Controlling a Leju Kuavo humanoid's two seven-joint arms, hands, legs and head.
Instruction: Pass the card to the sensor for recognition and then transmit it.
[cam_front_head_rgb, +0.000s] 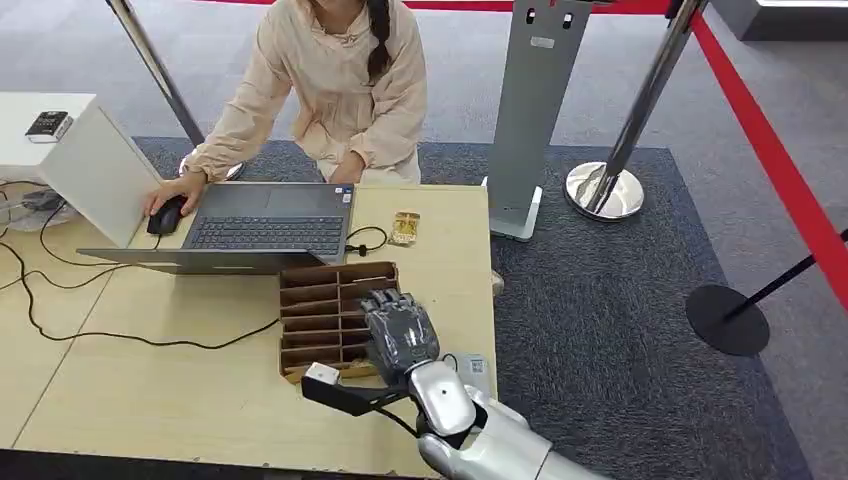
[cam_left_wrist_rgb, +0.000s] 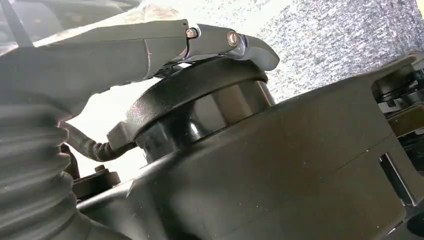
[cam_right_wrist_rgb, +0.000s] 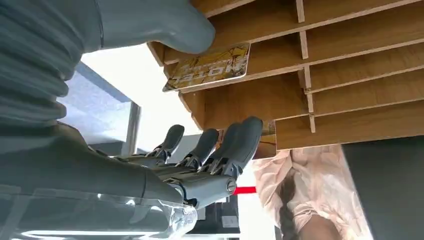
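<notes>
Card, a thin yellow hotel key card (cam_right_wrist_rgb: 210, 67), stands in a slot of the wooden divider tray (cam_front_head_rgb: 310, 300) on the bench. Right hand (cam_front_head_rgb: 398, 330) hovers over it, fingers spread, empty. Probably light, stiff, slippery; pinch its top edge.

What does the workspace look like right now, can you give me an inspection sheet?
Surface: light wooden table, mostly bare near the robot.
Job's things: wooden slotted rack; a gold card sits in one slot; another gold card lies flat beyond the rack.
Clutter: open laptop, mouse under a person's hand, white box.
Hands: right hand over the rack, fingers apart, holding nothing; left hand hangs low, state unclear.
Cables: black cable snaking across the table.
Surroundings: grey stand, red barrier tape, carpet.
</notes>
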